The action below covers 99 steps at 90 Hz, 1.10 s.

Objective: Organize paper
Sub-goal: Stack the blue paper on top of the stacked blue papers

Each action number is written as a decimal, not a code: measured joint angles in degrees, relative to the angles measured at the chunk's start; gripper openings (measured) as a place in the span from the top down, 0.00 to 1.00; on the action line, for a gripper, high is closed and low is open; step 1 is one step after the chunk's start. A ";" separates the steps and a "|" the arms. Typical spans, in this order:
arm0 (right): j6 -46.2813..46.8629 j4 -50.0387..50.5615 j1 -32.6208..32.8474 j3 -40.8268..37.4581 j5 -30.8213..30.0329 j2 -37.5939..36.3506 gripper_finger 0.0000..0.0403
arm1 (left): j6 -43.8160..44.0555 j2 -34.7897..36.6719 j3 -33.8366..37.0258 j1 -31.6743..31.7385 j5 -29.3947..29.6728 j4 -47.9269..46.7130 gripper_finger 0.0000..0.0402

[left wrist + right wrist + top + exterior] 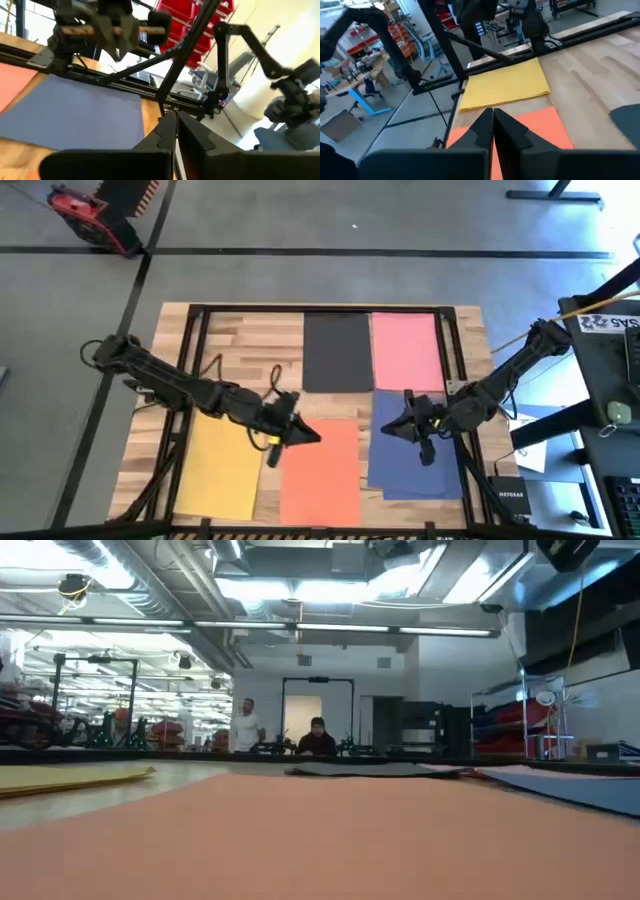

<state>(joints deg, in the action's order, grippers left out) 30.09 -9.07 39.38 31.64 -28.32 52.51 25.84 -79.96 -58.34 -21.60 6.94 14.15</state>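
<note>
Five paper sheets lie flat on the wooden table: black (337, 350) and pink (405, 348) at the far side, yellow (220, 470), orange (320, 472) and blue (415, 455) at the near side. My left gripper (312, 436) is shut over the far edge of the orange sheet and points toward the blue sheet (75, 115). My right gripper (385, 428) is shut over the blue sheet's far left corner and points toward the orange sheet (540, 125) and the yellow sheet (505, 85). Neither gripper shows in the low view.
A black metal frame (195, 330) runs round the table top. Bare wood (250, 350) lies left of the black sheet. Cables (270, 375) trail near the left arm. A desk with equipment (610, 380) stands beyond the table's right edge. People (316, 737) stand far behind the table.
</note>
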 joint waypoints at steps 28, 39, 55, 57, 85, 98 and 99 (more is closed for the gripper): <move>4.41 -6.89 -3.25 2.65 -0.47 14.22 1.00 | 0.74 8.63 11.83 3.13 -3.50 -0.18 1.00; 5.66 -0.65 -6.33 8.23 1.32 20.46 1.00 | 0.95 10.73 14.45 5.87 -7.86 -0.04 1.00; 5.68 17.14 -10.19 19.82 6.43 25.70 1.00 | -0.88 12.52 16.13 8.69 -9.31 -0.36 1.00; 5.55 19.26 -10.52 21.02 7.07 26.20 1.00 | -0.90 12.73 16.31 8.91 -9.35 -0.33 1.00; 5.05 37.51 -12.81 25.79 14.54 27.78 1.00 | -0.41 14.32 16.78 11.56 -10.80 -0.02 1.00; 2.86 38.42 -12.72 25.13 14.95 27.78 1.00 | 0.10 15.38 16.78 12.55 -10.57 -0.75 1.00; 2.83 38.45 -12.73 25.03 14.93 27.78 1.00 | 0.12 15.54 16.78 12.60 -10.60 -0.74 1.00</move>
<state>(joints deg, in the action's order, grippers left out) 32.92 29.38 26.64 56.67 -13.39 80.29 25.96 -64.42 -41.56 -8.99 -3.66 13.41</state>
